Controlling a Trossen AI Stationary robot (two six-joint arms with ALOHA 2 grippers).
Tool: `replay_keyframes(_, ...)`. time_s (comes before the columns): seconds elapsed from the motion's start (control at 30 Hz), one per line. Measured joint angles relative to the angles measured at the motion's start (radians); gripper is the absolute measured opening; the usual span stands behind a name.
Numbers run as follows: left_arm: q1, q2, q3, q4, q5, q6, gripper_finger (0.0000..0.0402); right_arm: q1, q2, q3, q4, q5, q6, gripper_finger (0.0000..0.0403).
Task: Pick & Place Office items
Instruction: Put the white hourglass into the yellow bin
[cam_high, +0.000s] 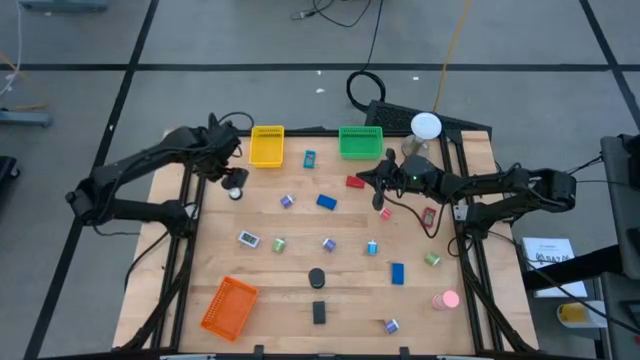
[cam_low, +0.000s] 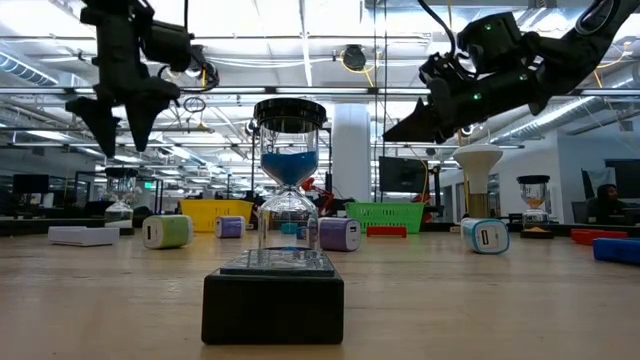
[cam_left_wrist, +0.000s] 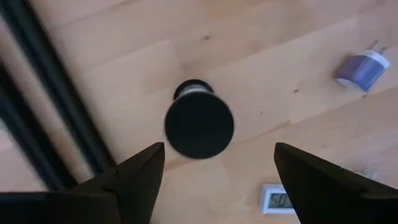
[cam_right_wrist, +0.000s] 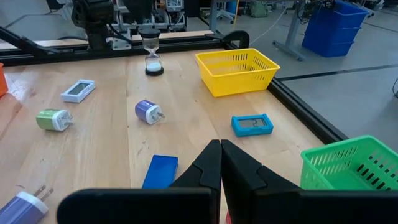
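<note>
In the low view, the nearest thing to you is a black block, and behind it is an hourglass with blue sand, standing upright at centre frame. Behind it on the tabletop (cam_high: 350, 290) lie the small office items: a green plug adapter (cam_low: 167, 231), a purple plug adapter (cam_low: 340, 234) and a cyan plug adapter (cam_low: 486, 236).

In the high view, locate the left gripper (cam_high: 226, 165) at upper left, beside the yellow basket (cam_high: 267, 146). Its jaws stand wide apart and hold nothing. Directly beneath them, in the left wrist view, you look down on the round black top of a second hourglass (cam_left_wrist: 199, 126), which stands upright and free between the two fingers (cam_left_wrist: 134, 180), touching neither. The right wrist view confirms this hourglass stands on the tabletop below that arm. Its long axis is vertical, in line with the gripper's approach, so judge it as not yet grasped.

The right gripper (cam_high: 385, 180) hangs at upper centre right, just below the green basket (cam_high: 360, 142). Its jaws are pressed fully together and empty. A blue block (cam_right_wrist: 160, 171) lies just ahead of them, with a red piece (cam_high: 354, 182) beside it, so treat the right arm as nearer to those.

The orange basket (cam_high: 229, 305) sits at lower left, well apart from both arms.
</note>
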Motion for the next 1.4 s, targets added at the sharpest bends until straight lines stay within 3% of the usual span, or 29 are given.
replay_keyframes(0.23, 0.003, 0.000, -0.084, 0.087, 0.017, 0.006, 0.0308, 0.000, 0.000, -0.001, 0.001, 0.000, -0.001, 0.0000)
replay_keyframes(0.5, 0.004, 0.000, -0.116, 0.118, -0.032, 0.014, 0.0308, 0.000, 0.000, -0.001, 0.001, 0.000, -0.002, 0.0000)
replay_keyframes(0.93, 0.004, 0.000, -0.181, 0.258, -0.030, 0.026, 0.0305, 0.000, 0.000, -0.001, 0.001, 0.000, -0.002, 0.0000)
replay_keyframes(1.23, 0.004, 0.000, -0.184, 0.268, -0.031, 0.022, 0.0220, 0.000, 0.000, -0.001, 0.001, 0.001, -0.002, 0.0000)
replay_keyframes(1.4, 0.004, 0.000, -0.178, 0.258, -0.012, 0.001, 0.0213, 0.000, 0.000, -0.001, 0.001, 0.001, 0.000, 0.0000)
